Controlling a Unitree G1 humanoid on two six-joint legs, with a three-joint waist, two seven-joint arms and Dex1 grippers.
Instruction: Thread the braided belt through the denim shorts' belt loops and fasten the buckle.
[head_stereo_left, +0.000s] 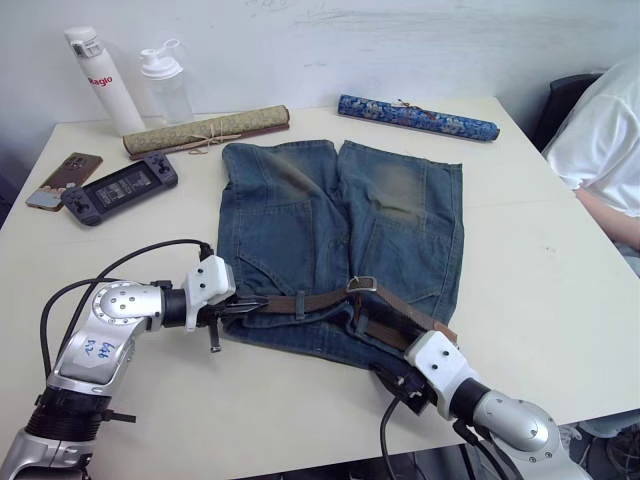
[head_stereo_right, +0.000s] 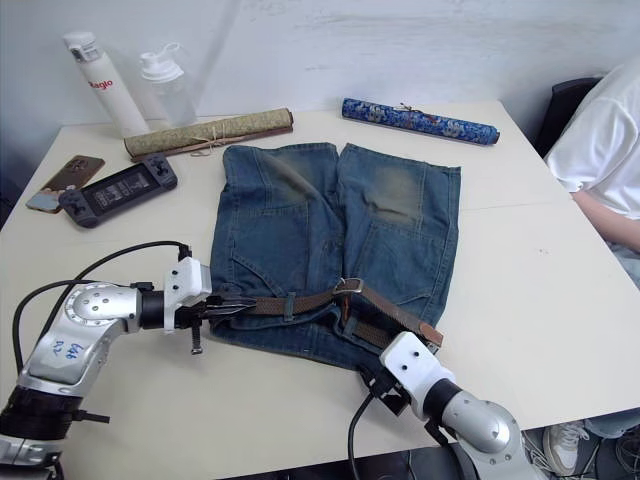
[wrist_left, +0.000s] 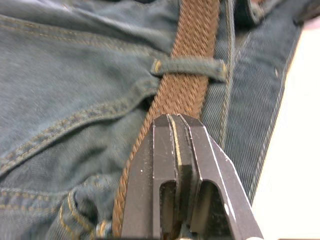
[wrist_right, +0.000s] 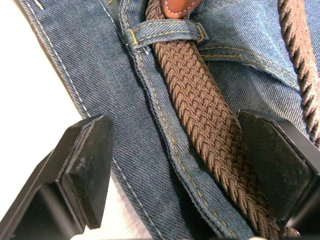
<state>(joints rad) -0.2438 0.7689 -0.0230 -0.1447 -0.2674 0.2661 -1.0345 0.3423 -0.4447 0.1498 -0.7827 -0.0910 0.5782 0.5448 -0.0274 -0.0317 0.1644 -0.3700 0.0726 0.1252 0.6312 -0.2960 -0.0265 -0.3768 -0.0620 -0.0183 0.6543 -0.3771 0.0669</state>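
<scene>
1. Braided olive-brown belt (head_stereo_left: 320, 300) lies along the waistband of the faded blue denim shorts (head_stereo_left: 330, 230), passing under a denim belt loop (wrist_left: 189, 68); its silver metal buckle (head_stereo_left: 361, 285) sits mid-waistband.
2. Left claw (head_stereo_left: 240, 306), at the shorts' left edge, looks pressed together on the belt.
3. Right claw (wrist_right: 190, 165) is spread apart, straddling the belt at the waistband's right.
4. Threading seems in hand; next, feeding the strap onward.

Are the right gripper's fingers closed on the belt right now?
No, the right gripper stands wide open, its two black fingers apart on either side of the braided belt.
</scene>
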